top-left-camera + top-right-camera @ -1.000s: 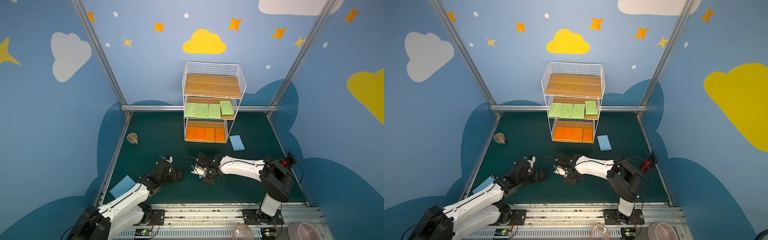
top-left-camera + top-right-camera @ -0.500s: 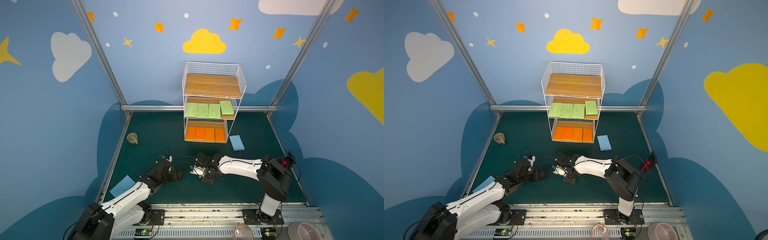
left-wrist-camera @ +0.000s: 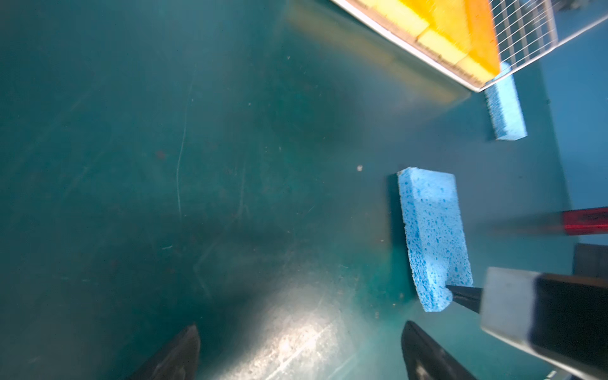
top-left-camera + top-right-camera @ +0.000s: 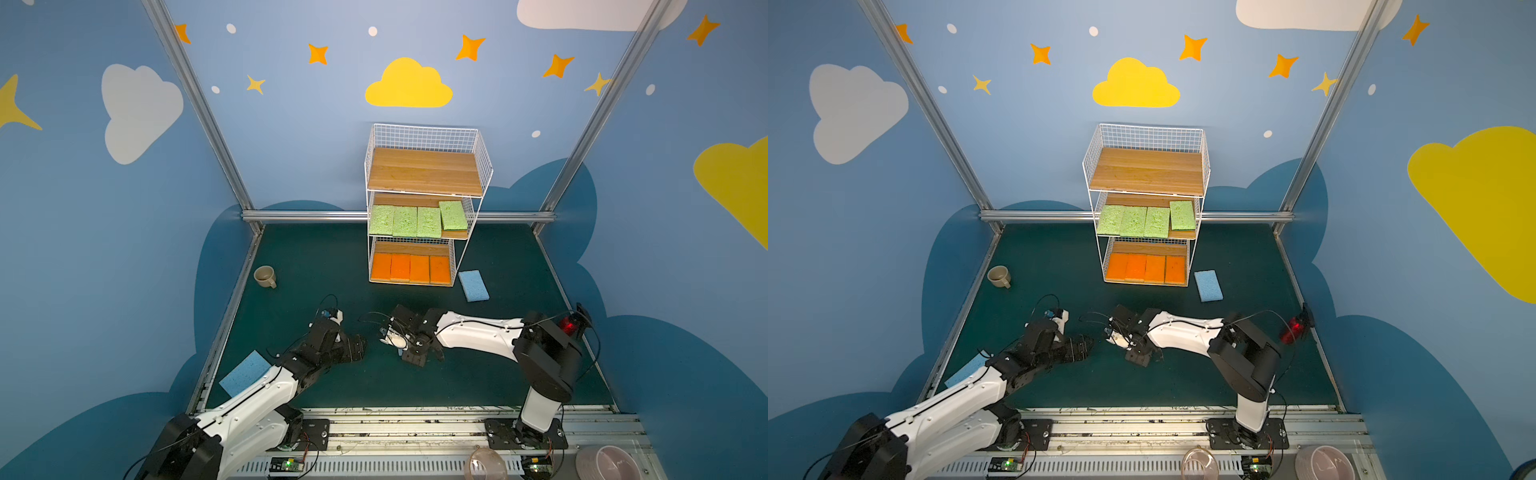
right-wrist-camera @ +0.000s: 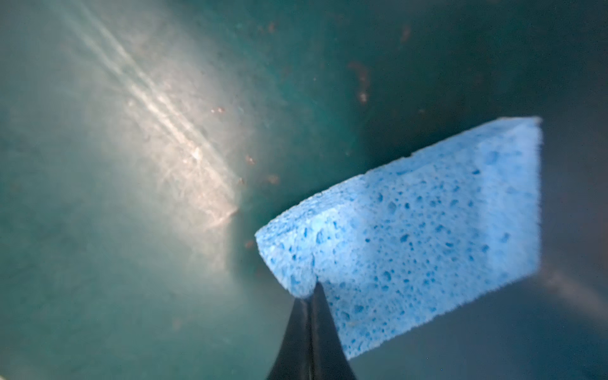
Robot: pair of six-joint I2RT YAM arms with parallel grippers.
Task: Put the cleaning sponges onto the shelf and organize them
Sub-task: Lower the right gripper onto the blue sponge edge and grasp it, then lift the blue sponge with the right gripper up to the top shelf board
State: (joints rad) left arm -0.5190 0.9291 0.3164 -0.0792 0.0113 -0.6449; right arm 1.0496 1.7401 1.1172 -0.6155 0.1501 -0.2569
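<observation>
Right gripper (image 5: 309, 296): jaws clenched, tips pinching one corner of a blue sponge (image 5: 427, 237); the foam dents at the bite, the rest sticks out past the tips, tilted over the green mat (image 4: 332, 266). Left gripper (image 3: 301, 335): jaws spread wide, nothing between them, low over bare mat, near the right gripper at its 9 o'clock. Taking 12 as the back wall, both sit around 6 o'clock from the shelf (image 4: 424, 170), well apart from it. Shelf middle tier: four green sponges (image 4: 405, 221) in a row, the rightmost set further back. Bottom tier: four orange sponges (image 4: 410, 268) side by side. Second blue sponge (image 4: 473, 285) lies flat on the mat just beside the shelf's foot, at its 4 o'clock. Third blue sponge (image 4: 245, 372) at the mat's left edge, 8 o'clock from the left gripper, partly under that arm. Mug (image 4: 264, 276) at its 10 o'clock.
</observation>
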